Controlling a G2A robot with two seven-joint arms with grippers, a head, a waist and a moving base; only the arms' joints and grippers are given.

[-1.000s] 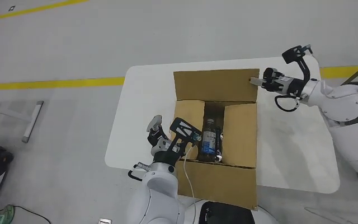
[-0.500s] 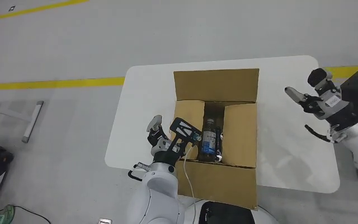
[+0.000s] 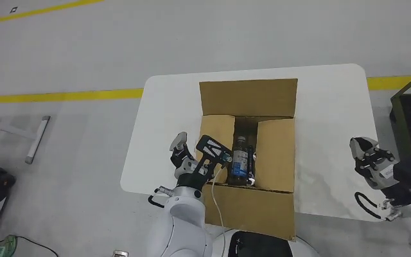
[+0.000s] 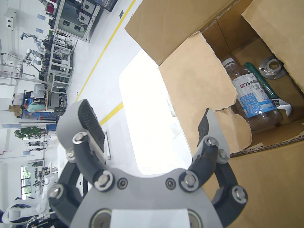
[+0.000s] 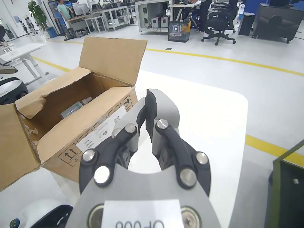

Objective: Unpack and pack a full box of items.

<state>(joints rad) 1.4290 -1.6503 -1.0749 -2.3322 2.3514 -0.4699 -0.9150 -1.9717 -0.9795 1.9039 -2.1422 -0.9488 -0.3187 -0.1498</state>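
Flap (image 4: 197, 79) screens bottle (image 4: 251, 96) from released left end effector (image 4: 145, 109); right end effector (image 5: 147, 97) clenched.

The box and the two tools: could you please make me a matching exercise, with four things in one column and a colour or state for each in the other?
Things:
1. bottle
2. wrench
3. left tool
4. right tool

Colour or state:
a. shut, holding nothing
b. green handle
c. open
d. blue and white label

Pairs: 1-d, 2-b, 3-c, 4-a.
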